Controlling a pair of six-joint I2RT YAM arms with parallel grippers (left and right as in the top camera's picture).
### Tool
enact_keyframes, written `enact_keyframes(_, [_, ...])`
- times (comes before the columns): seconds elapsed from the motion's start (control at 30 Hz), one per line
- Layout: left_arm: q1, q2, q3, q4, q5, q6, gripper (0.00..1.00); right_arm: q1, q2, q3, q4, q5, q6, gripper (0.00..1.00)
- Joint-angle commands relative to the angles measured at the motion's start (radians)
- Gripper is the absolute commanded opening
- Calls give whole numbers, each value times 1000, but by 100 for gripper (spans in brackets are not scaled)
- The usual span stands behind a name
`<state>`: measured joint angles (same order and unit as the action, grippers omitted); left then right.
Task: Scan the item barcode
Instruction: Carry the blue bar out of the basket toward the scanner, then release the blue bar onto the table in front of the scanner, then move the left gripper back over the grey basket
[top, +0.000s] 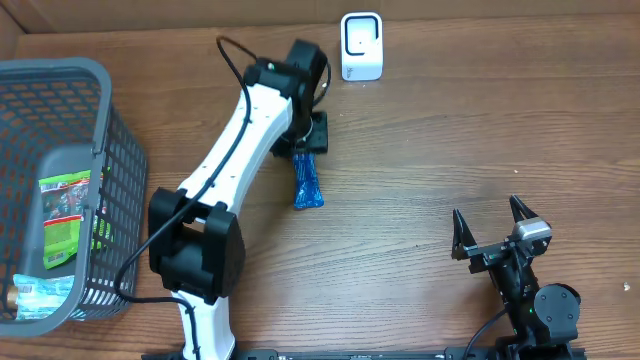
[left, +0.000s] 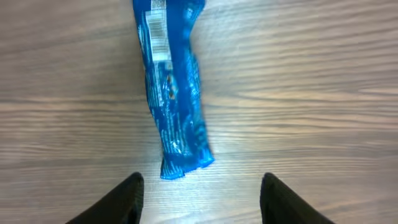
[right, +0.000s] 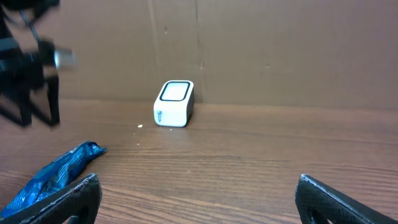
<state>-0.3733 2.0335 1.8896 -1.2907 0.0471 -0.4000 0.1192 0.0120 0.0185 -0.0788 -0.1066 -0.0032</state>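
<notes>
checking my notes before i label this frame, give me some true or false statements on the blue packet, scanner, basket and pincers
1. The blue packet lies on the table, outside the basket. True.
2. The left pincer is clamped on the blue packet. False: its jaws stand apart and the packet lies free just ahead of them.
3. The white scanner stands at the table's far edge. True.
4. The right pincer holds the scanner. False: it is open, empty and well away from it.
5. The basket is empty. False: a green packet lies inside.
</notes>
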Motion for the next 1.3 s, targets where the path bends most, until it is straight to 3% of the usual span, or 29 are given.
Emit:
enact_keyframes(0.0, [2,-32,154,-70,-22,50,53,5,-9,-10,5,1,2,100])
enact_keyframes(0.27, [56,-164,353,-306,-143,18,53,5,-9,-10,5,1,2,100])
enact_keyframes(0.4, [174,-295,356,-391,-163,18,53,5,-9,-10,5,1,2,100])
enact_keyframes(0.6, [386,-415,354,-399,-162,22,56,5,-9,-10,5,1,2,100])
enact_keyframes(0.87, [592,-423,346,-387,-162,58,64,5,-9,-10,5,1,2,100])
enact_keyframes(1.27, [634,-370,336,-363,-124,81,64,5,-9,-10,5,1,2,100])
